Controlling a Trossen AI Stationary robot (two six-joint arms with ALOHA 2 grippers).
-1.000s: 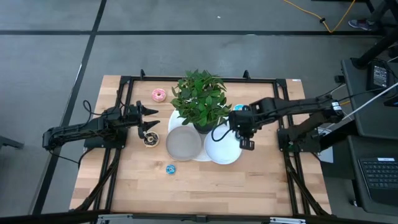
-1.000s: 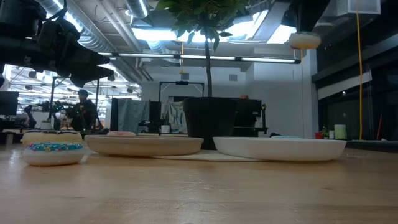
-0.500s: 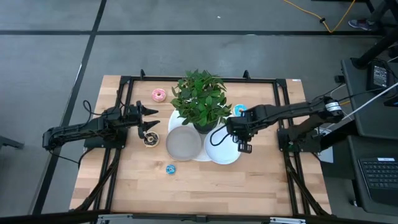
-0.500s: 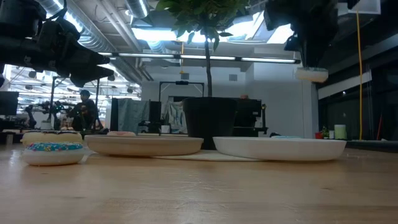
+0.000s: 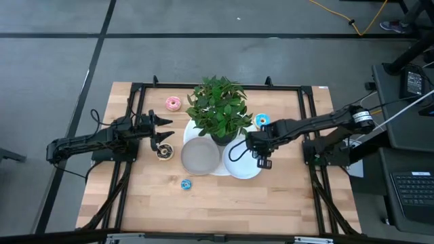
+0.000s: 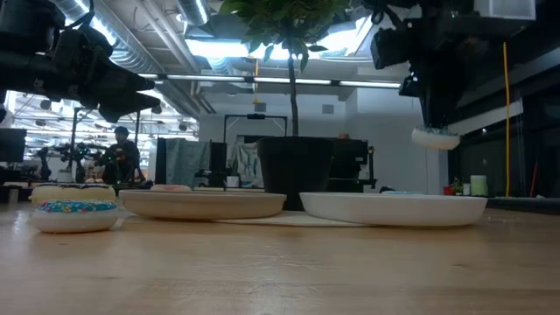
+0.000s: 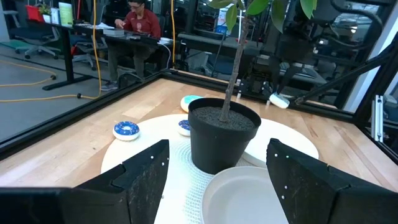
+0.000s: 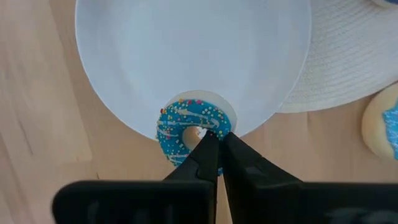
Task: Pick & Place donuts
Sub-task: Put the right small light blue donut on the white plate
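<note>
My right gripper [image 8: 216,140] is shut on a blue sprinkled donut [image 8: 189,134], over the right rim of the white plate [image 5: 239,168]. In the low view the donut [image 6: 435,138] hangs well above that plate [image 6: 394,208]. My left gripper [image 5: 165,130] is open and empty at the table's left, above a chocolate-brown donut [image 5: 164,152] lying flat on the wood. A pink donut [image 5: 173,103] lies at the far left, a blue one [image 5: 262,120] right of the plant, and a small blue one [image 5: 186,184] nearer the front. My right gripper pinches the blue donut's ring [image 8: 214,126] at one side, beside its hole, between the two fingers. The fingers [image 8: 205,155] come from above, pointing down. The donut lies about level under the fingertips, lifted clear of the white plate.
A potted plant [image 5: 218,108] stands on a round white mat [image 7: 149,140] mid-table, with a grey plate [image 5: 200,156] beside the white one. More blue donuts [image 7: 126,130] lie on the mat. A black frame rail [image 5: 217,87] runs round the table. A person sits in the room beyond [image 7: 140,25].
My right gripper has come down with the blue donut, over the white plate. The donut stays level in the hold.
</note>
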